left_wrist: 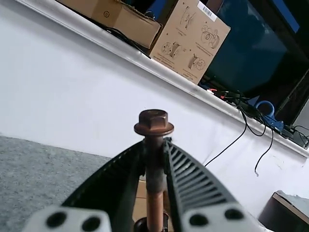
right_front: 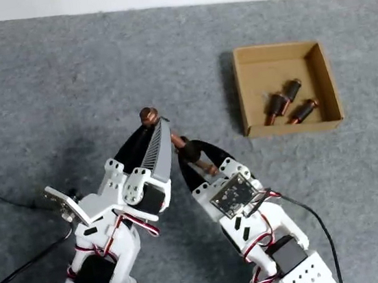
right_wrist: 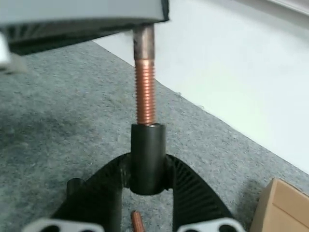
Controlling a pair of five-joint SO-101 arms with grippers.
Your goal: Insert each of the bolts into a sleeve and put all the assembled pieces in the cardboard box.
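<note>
- High view: a grey carpet (right_front: 44, 83) covers the table, and 2 arms come up from its near edge with their grippers meeting tip to tip above it.
- The cardboard box (right_front: 266, 70) sits open on the carpet, well apart from both grippers, out past the right gripper's outer finger.
- The left gripper (right_front: 154, 124) is pinched narrow on the bolt, its 2 fingers clamping the shank just under the head.
- The right gripper (right_front: 191, 151) is closed around the sleeve, which sits at its fingertips and stands out beyond them.
- The bolt (left_wrist: 153, 123) is copper-coloured with a flanged hex head that stands just past the left fingertips. In the right wrist view its threaded end reaches from the left gripper into the mouth of the sleeve, with bare thread between the 2.
- The sleeve (right_wrist: 148, 154) is black and lies in line with the bolt.
- 3 assembled pieces (right_front: 278, 105) lie close together inside the box, toward the wall nearer the arms.
- A short copper tip (right_wrist: 137, 221) shows between the right gripper's fingers, behind the sleeve. I cannot tell whether it is the bolt's own end.
</note>
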